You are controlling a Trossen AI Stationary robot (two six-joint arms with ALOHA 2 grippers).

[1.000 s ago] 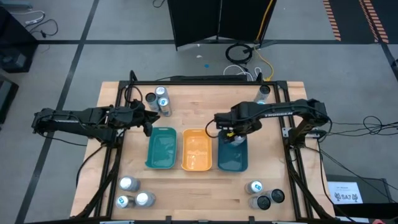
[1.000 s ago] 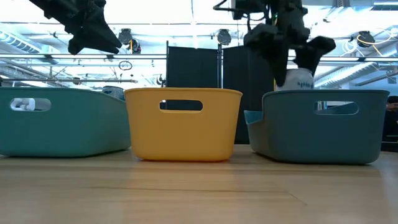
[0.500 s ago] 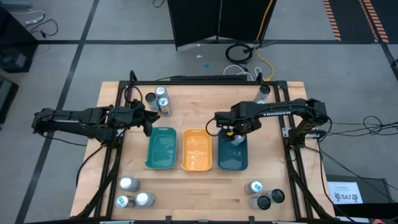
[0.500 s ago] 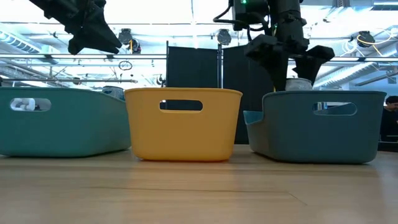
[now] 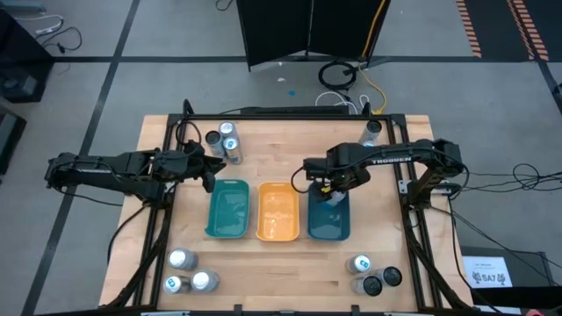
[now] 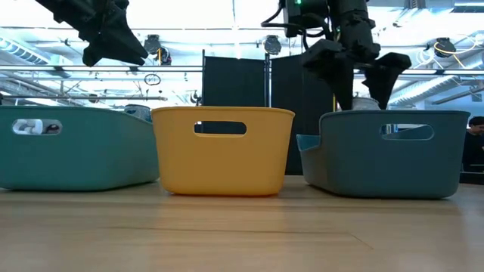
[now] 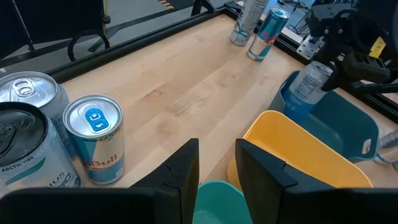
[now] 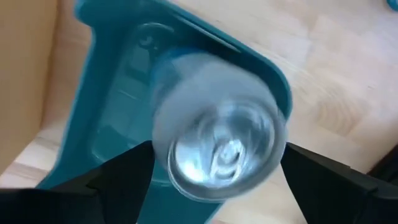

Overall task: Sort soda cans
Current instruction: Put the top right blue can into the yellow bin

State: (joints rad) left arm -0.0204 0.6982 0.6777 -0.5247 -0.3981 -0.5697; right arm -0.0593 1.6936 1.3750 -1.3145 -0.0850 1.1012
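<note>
One silver can (image 8: 214, 152) dropping from spread right gripper (image 6: 355, 91) into blue tray (image 5: 328, 219), left gripper (image 7: 216, 163) part open and idle by far-left cans (image 5: 225, 140); near-left (image 5: 186, 270) and near-right (image 5: 373, 274) clusters unsorted.

Soda can (image 8: 214, 146) between the right gripper's (image 8: 214, 180) fingers: motion-blurred, label unreadable, lower body hidden behind its own top. In the low view, the blue tray (image 6: 389, 151) wall hides all but the can's top. Cans at the table's (image 5: 263, 140) 5 o'clock corner: markings too small to read.

Three trays (image 5: 277, 211) side by side; cans (image 5: 223, 140) at table corners.
</note>
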